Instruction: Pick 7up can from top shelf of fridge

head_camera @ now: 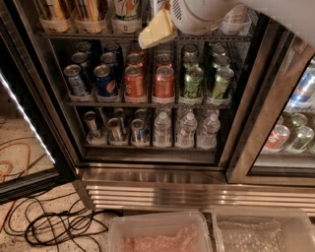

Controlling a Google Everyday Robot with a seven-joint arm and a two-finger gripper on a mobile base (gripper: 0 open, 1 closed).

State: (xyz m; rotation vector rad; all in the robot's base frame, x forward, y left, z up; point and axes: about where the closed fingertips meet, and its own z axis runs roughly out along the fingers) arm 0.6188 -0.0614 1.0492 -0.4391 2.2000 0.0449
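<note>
The fridge (162, 192) stands open, with a dark interior and a ribbed steel base grille. Its top shelf (88, 35) runs along the upper edge of the view. The 7up can (127, 11), white with green lettering and an orange-red spot, stands on that shelf, its top cut off by the frame. My gripper (155, 30), yellowish on a white arm (197, 15), hangs in front of the shelf's front rail, just right of the 7up can and slightly below it. It partly hides another can behind it.
Gold cans (54, 12) stand left on the top shelf. The middle shelf holds blue (106, 78), orange (135, 81) and green cans (194, 81); the bottom holds small cans and water bottles (184, 130). The open door (29, 123) is left, cables (54, 221) lie on the floor, two plastic bins (160, 236) sit below.
</note>
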